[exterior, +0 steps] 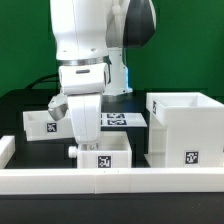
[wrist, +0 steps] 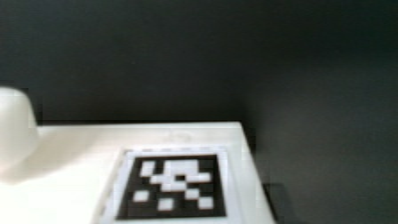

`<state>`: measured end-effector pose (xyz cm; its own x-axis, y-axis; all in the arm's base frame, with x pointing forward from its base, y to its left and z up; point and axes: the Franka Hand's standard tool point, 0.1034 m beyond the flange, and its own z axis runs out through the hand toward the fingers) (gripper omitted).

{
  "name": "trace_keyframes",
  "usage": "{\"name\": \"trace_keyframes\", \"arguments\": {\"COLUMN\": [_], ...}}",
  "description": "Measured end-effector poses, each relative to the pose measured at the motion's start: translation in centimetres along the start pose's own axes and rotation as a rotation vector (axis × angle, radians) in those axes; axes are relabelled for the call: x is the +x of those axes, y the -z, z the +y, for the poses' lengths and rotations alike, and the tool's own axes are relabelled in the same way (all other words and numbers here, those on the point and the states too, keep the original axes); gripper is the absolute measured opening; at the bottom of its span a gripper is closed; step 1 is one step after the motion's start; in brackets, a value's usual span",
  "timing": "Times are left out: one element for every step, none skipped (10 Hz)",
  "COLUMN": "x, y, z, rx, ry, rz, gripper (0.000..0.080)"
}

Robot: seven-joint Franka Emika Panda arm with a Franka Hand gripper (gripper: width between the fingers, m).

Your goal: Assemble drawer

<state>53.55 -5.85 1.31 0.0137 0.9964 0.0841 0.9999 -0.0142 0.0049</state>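
The tall white housing stands at the exterior view's right, with a tag on its front. One knobbed tray sits at front centre, its knob pointing to the exterior view's left. A second tray lies behind it on the left. My gripper is down at the front tray's left side, closed on the wall there. Its fingers are not distinct. The blurred wrist view shows a white tagged surface close below and a rounded white part at the edge.
The long low white border wall runs along the front and turns up at the left end. The marker board lies flat behind the front tray. The table is black.
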Motion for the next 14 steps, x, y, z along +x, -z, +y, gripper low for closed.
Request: {"name": "trace_keyframes", "arguments": {"x": [0.5,1.5,2.2,2.8,3.2,3.3,3.2,3.2,3.2,3.5,4.0,4.4,4.7,4.6], "y": [0.0,0.1,0.3,0.2,0.1,0.0,0.0,0.0,0.0,-0.1,-0.1,-0.3,-0.4,-0.5], "z": [0.1,0.5,1.0,1.1,1.1,1.0,1.0,1.0,1.0,1.0,1.1,1.1,1.1,1.1], "rx": [-0.002,-0.006,-0.011,-0.007,-0.007,-0.005,-0.005,-0.005,-0.004,-0.003,0.001,0.005,0.007,0.009], "ry": [0.007,0.016,0.028,0.028,0.038,0.038,0.036,0.036,0.037,0.043,0.057,0.062,0.065,0.061], "rz": [-0.001,0.001,-0.003,-0.003,-0.004,-0.003,-0.004,-0.004,-0.004,-0.004,-0.009,-0.009,-0.008,-0.008], "gripper": [0.0042,0.0042,0.0042,0.0042,0.0042,0.0042,0.0042,0.0042,0.0042,0.0042,0.0042,0.0042,0.0042,0.0042]}}
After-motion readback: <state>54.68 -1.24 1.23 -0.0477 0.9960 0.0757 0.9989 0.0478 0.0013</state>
